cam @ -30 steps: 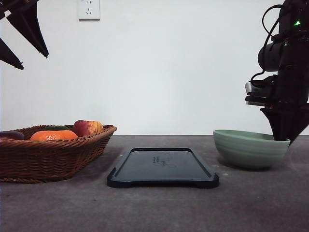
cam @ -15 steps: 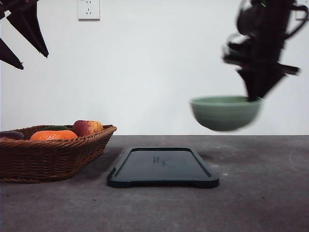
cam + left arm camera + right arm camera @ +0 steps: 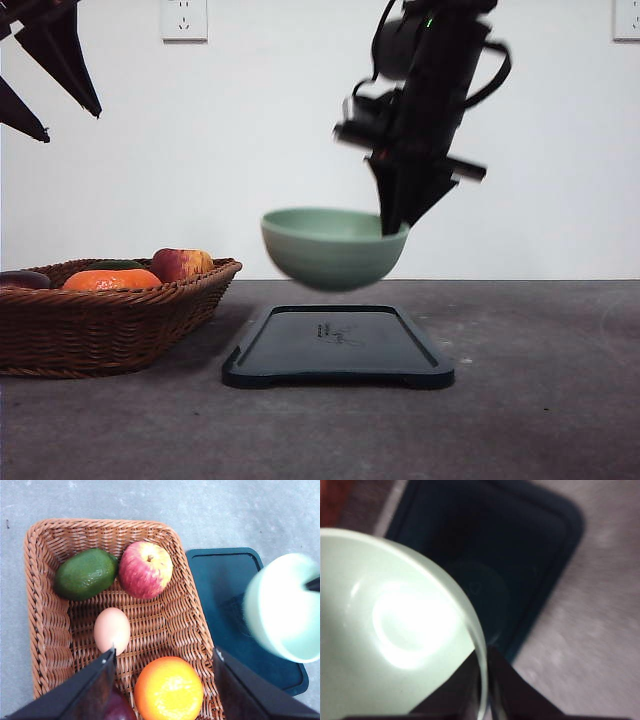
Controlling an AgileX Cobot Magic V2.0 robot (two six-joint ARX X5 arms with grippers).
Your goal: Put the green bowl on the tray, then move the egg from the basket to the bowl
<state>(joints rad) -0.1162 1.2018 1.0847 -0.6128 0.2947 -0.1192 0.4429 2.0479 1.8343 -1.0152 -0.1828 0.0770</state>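
green bowl (image 3: 332, 248) now above tray (image 3: 337, 346) (rim between fingers (image 3: 457, 690))

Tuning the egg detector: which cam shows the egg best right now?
Left wrist view: the egg lies unobstructed on the basket floor, between avocado, apple and orange. In the front view the basket wall hides it. The right wrist view looks at the green bowl and tray.
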